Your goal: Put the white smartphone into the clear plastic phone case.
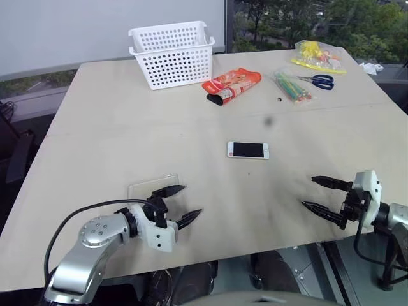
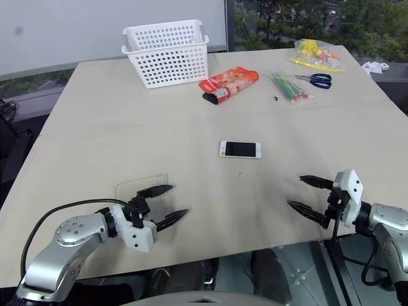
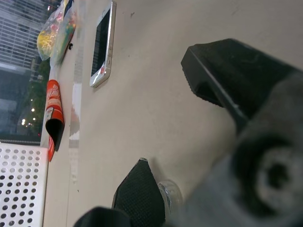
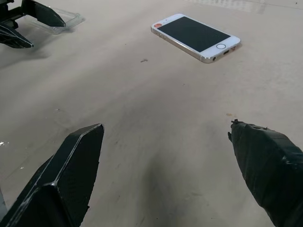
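Note:
The white smartphone (image 1: 248, 150) lies screen up in the middle of the table, also seen as the phone (image 4: 196, 37) and the phone (image 3: 102, 45). The clear plastic phone case (image 1: 145, 188) lies flat near the front left, partly under my left gripper (image 1: 182, 204), which hovers open over its near right corner. In the right wrist view the case (image 4: 60, 20) shows behind the left fingers. My right gripper (image 1: 317, 194) stands open near the front right edge, its fingers empty, well short of the phone.
A white perforated basket (image 1: 172, 53) stands at the back left. An orange-red pouch (image 1: 232, 85), a bag of coloured sticks (image 1: 293, 86), blue scissors (image 1: 319, 81) and a bag of yellow items (image 1: 317, 56) lie along the back right.

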Available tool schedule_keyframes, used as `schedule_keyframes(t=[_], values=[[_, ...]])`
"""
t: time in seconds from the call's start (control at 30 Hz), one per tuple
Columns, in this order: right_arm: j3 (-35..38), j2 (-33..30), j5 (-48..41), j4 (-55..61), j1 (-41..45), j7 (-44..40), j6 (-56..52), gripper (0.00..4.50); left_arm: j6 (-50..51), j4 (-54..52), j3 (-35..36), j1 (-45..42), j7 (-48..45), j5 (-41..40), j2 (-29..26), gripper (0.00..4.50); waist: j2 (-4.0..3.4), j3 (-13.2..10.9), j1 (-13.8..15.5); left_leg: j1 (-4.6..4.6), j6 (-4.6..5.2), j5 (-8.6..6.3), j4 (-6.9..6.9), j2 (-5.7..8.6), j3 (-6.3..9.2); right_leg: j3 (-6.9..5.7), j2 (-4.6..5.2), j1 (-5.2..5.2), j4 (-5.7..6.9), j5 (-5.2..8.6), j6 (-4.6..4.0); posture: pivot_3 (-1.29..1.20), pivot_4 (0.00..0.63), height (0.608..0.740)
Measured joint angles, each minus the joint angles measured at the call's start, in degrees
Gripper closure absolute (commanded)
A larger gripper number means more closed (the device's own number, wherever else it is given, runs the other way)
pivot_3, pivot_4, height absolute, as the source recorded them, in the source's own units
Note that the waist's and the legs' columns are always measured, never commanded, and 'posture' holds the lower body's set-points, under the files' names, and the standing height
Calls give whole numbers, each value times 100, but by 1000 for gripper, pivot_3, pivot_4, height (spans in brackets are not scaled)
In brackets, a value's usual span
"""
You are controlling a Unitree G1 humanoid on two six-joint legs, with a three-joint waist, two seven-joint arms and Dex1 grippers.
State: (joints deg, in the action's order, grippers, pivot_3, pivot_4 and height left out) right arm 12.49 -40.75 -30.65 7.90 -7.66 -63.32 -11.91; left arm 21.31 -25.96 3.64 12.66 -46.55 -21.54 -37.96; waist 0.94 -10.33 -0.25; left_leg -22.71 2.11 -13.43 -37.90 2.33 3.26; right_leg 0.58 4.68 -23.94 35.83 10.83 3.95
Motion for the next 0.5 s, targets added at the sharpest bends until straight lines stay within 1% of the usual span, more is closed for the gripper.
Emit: schedule_keyframes(t=[0.2,0.5], values=[[-5,35,120,-201,6,-50,327,0,-231,-7,5,201,-95,-41,74,12,-1,0,1,1,0,0,1,0,-6,4,5,1,-4,0,0,0,150,740],[-5,39,121,-204,1,-49,461,0,-277,-5,-7,229,-183,-52,121,12,-1,0,2,0,0,0,4,-1,-5,1,4,0,-6,0,0,0,150,740]])
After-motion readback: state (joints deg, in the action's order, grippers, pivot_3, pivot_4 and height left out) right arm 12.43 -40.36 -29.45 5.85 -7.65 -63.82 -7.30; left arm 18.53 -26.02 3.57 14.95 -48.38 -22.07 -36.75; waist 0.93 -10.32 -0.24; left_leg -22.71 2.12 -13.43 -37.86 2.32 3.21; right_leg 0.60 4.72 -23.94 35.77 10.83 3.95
